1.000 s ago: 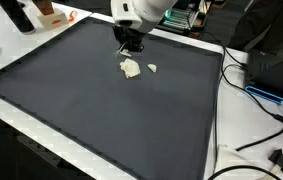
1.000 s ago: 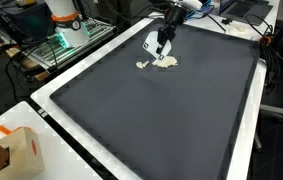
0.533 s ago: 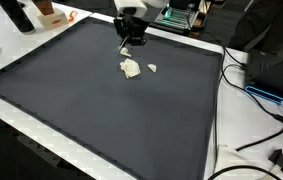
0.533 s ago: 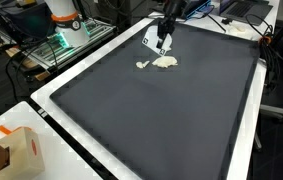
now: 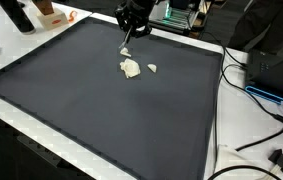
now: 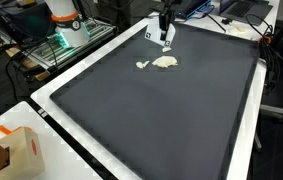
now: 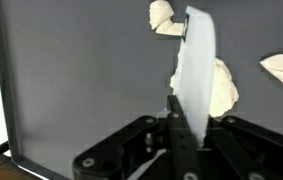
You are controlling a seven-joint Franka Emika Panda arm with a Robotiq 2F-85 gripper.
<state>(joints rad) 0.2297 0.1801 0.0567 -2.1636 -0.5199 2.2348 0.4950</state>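
Note:
My gripper [image 7: 187, 112] is shut on a broad, flat white object [image 7: 197, 60] that stands up from between the jaws. In both exterior views the gripper [image 5: 131, 24] [image 6: 164, 26] hangs above the far part of the dark grey mat [image 5: 91, 110] [image 6: 151, 120], with the object [image 5: 126, 39] [image 6: 151, 36] dangling from it. Below on the mat lie a crumpled white lump [image 5: 130, 68] [image 6: 166, 62] [image 7: 221, 88] and a small white scrap [image 5: 152, 68] [image 6: 141, 66] [image 7: 281, 68]. Another white bit [image 7: 163, 17] shows in the wrist view. The gripper is well above these pieces, not touching them.
A white table border [image 5: 207, 140] frames the mat. An orange and white box [image 6: 21, 150] sits on a near corner. Black cables [image 5: 256, 95] trail off one side, and electronics with green lights [image 6: 56, 45] stand beyond the edge. Dark objects [image 5: 19, 14] stand at a far corner.
The gripper has risen from just above the white lump, carrying the flat white object up and toward the far edge. The pieces on the mat have not moved.

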